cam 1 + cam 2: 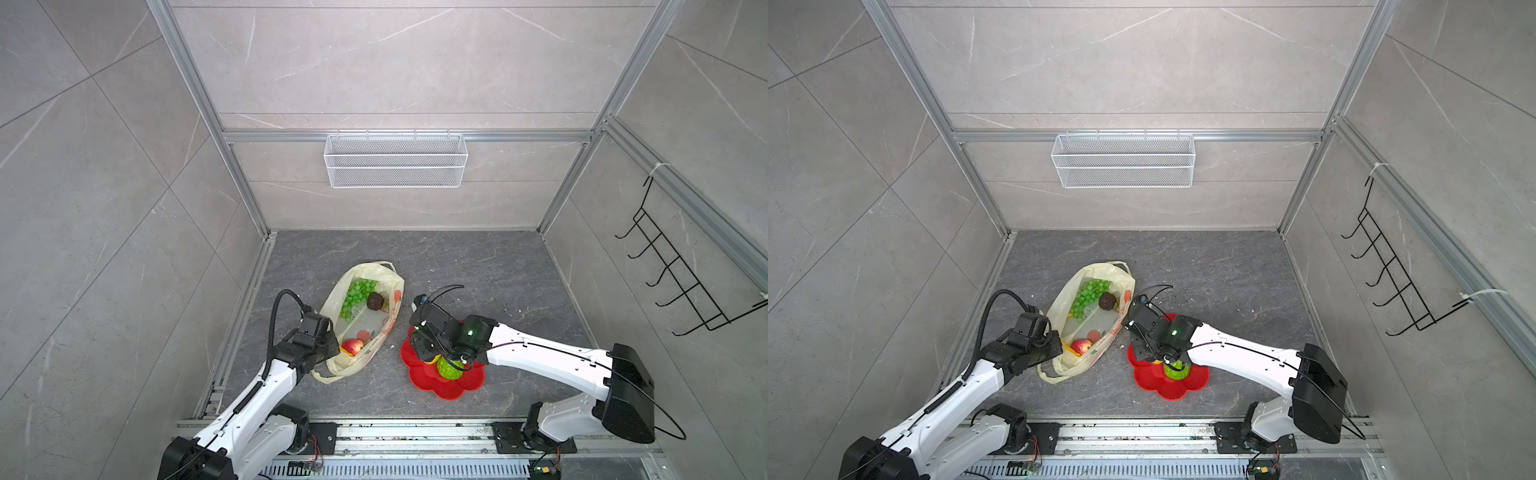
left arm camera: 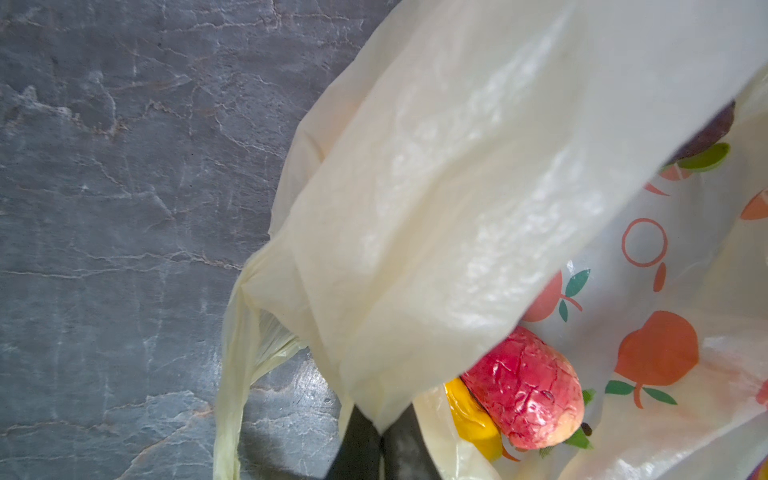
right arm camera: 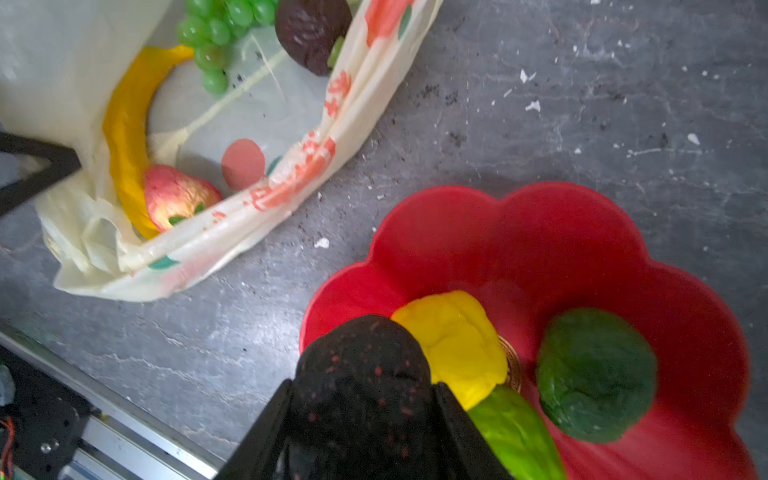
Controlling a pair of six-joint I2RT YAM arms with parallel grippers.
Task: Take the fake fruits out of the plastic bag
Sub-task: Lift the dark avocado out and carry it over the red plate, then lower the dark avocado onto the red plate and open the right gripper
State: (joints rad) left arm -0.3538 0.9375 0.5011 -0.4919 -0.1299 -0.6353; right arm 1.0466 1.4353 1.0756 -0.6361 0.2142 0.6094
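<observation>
The bag (image 1: 388,320) lies open on the counter (image 1: 478,270) at the lower middle of both top views, and it is far from empty. Inside it are the grapes (image 1: 357,296), a dark avocado (image 1: 375,301) touching them, and the red fruit (image 1: 352,346) at the lower end of the opening. The banana (image 3: 124,137) curves along the bag wall beside the red fruit (only a sliver of it shows from above). The left fingers (image 2: 361,449) are pinched together on the bag's thin edge, holding that wall up so the mouth gapes.

Just right of the bag sits the red plate (image 1: 453,388). On it lie the lemon (image 3: 453,345), a dark green ball (image 3: 596,374) and a lighter green piece (image 3: 515,436). The right fingers (image 3: 262,440) stand partway apart, gripping a second avocado (image 3: 361,365) at the plate's rim. Whether it rests on the plate I cannot tell.

I judge the job roughly half done: three pieces are out, a fourth looks about to be set down, and four remain in the bag.
</observation>
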